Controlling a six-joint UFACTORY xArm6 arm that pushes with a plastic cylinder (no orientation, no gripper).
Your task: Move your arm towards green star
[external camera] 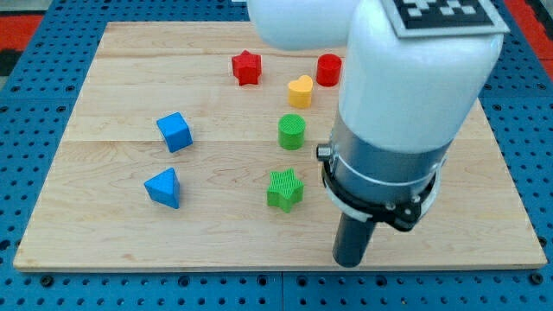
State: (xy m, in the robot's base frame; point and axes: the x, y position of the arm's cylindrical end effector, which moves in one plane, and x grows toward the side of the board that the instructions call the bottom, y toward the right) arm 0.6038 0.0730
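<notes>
The green star (pixel 284 189) lies on the wooden board (pixel 130 233), a little right of the middle and towards the view's bottom. My tip (pixel 349 262) rests on the board near its bottom edge, to the right of and below the green star, about one block's width away from it. The arm's large white and grey body (pixel 406 104) rises above the tip and hides the board's right middle part.
A green cylinder (pixel 292 131) stands just above the star. A yellow heart (pixel 300 90), a red cylinder (pixel 328 69) and a red star (pixel 246 67) lie near the top. A blue cube (pixel 174 131) and a blue triangular block (pixel 163 187) lie at the left.
</notes>
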